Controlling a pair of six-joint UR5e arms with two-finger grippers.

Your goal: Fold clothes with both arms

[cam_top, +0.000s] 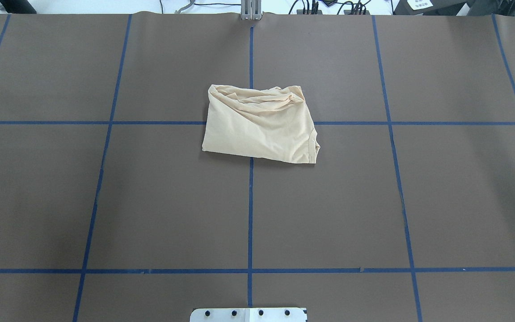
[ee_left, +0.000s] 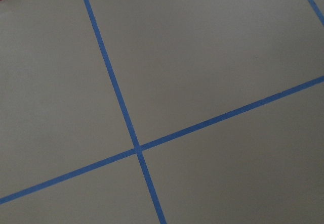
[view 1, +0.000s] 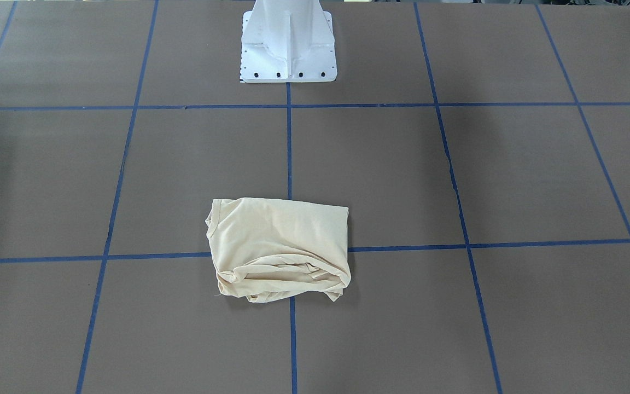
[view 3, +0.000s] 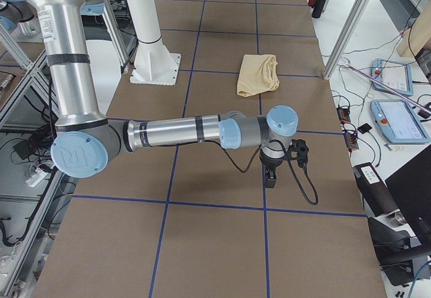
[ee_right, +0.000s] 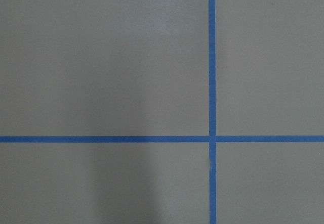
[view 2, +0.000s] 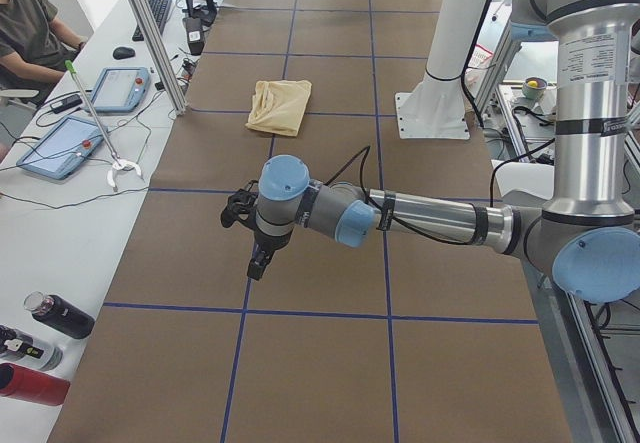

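The pale yellow thin cloth T-shirt (cam_top: 259,125) lay folded into a rough rectangle mid-table on the brown paper-covered table (cam_top: 61,201). It sat across the centre crossing of the blue tape lines (cam_top: 250,201), well out from the white pedestal base (cam_top: 248,314). Its long axis ran side to side across the robot's front. The bunched, wrinkled edge was on the side far from the base, and the neck opening was toward the robot's right.

Neither arm showed in the overhead or front-facing views. In the left side view the silver-grey jointed left arm (view 2: 400,218) reached out high over bare table, with the black 2-finger left gripper (view 2: 258,263) pointing down, well apart from the T-shirt (view 2: 280,106). In the right side view the right arm (view 3: 182,133) mirrored it, the right gripper (view 3: 271,177) also well apart from the T-shirt (view 3: 258,75).

The jaw state of both could not be told from these views. Both wrist cameras saw brown surface and tape, no cloth.

The T-shirt lay between the 2 grippers, inward from each, and neither was plainly nearer. Judged: each arm would need to travel inward toward the centre line for any further fold.
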